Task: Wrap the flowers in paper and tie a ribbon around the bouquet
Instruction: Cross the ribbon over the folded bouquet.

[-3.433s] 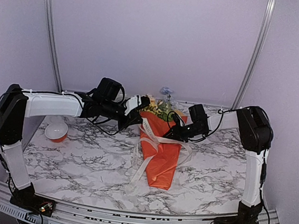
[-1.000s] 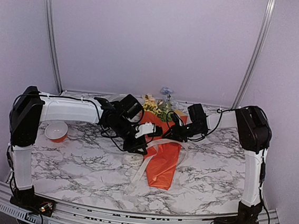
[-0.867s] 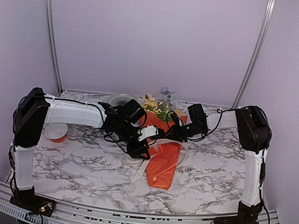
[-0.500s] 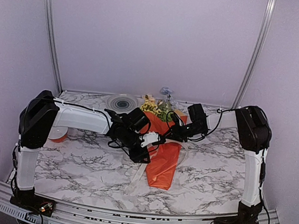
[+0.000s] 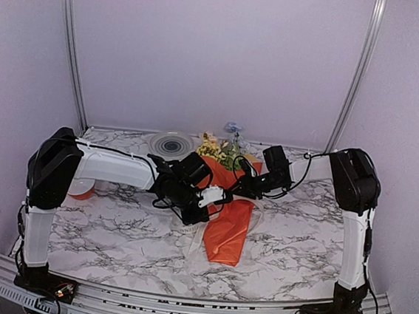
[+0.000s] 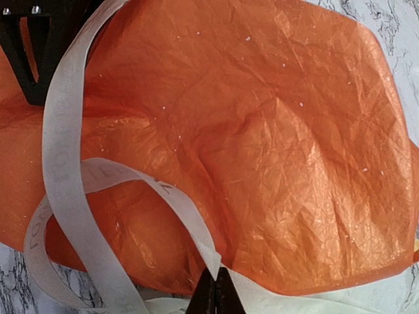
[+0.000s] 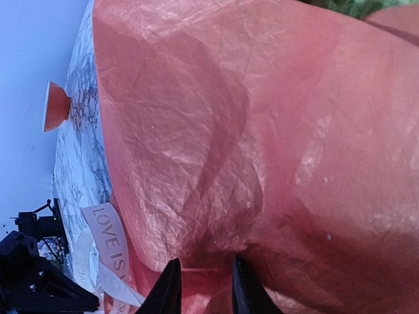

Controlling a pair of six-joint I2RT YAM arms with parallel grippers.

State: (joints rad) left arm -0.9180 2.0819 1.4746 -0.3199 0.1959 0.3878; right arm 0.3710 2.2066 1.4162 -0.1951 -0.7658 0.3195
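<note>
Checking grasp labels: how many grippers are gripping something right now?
2. The left gripper is shut on the ribbon at the bouquet's left side; the right gripper pinches the orange paper from the bouquet's right side.

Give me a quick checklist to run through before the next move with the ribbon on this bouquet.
1. Left gripper shut on ribbon: ok, the ribbon runs into its closed tips.
2. Right gripper pinching paper: ok, a fold sits in its grip.
3. Flowers inside the wrap: ok, blossoms stick out at the far end.
4. Knot tied: not ok, only loose loops lie across the paper.
5. Loose end free of snags: cannot tell, partly hidden.
</note>
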